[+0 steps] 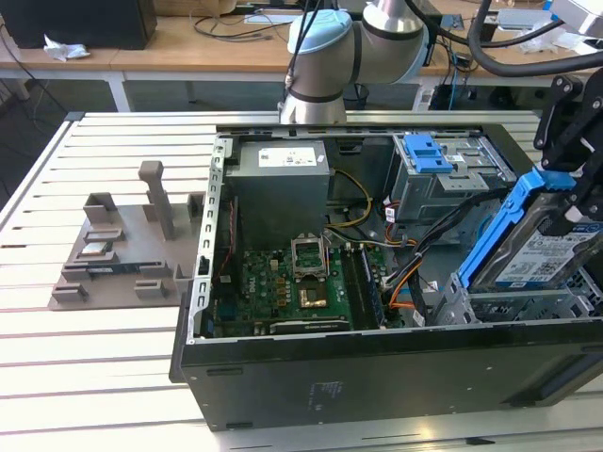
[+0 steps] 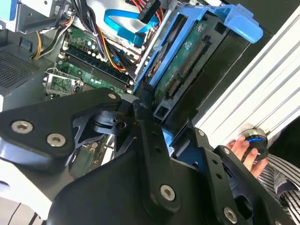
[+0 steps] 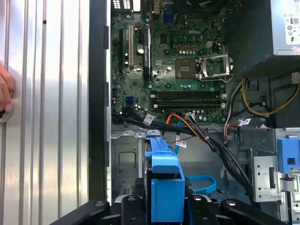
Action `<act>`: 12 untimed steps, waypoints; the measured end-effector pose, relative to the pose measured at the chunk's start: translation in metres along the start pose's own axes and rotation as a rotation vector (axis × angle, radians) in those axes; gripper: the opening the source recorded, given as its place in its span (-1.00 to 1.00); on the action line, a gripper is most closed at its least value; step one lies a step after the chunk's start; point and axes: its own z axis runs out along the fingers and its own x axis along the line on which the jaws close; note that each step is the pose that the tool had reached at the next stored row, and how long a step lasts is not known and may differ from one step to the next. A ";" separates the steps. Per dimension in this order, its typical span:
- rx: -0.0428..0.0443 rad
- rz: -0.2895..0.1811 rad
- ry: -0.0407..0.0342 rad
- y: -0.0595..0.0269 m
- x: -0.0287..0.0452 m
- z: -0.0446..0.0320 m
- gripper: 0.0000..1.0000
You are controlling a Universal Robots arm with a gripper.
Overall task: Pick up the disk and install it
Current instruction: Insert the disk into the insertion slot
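Gripper [image 1: 575, 193] clamped on tilted disk [image 1: 532, 247], right edge of exterior view, over open computer case [image 1: 377, 377], on slatted tabletop [image 1: 104, 377]

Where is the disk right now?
At the exterior view's right, the disk is tilted in the gripper, over the metal bay at that end of the open computer case.

At the exterior view's right, the black gripper [image 1: 573, 188] holds the disk [image 1: 545, 247] tilted, its lower end inside the open computer case [image 1: 377, 377]; a grey rack [image 1: 118, 252] sits apart on the slatted table [image 1: 94, 377]
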 end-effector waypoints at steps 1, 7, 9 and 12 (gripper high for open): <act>0.0000 0.000 -0.0001 0.0000 0.0000 0.0002 -0.24; 0.0000 0.000 -0.0003 -0.0001 0.0000 0.0010 -0.51; 0.0000 0.000 -0.0002 -0.0001 0.0000 0.0011 -0.79; 0.0000 0.000 -0.0003 -0.0001 0.0000 0.0013 -0.79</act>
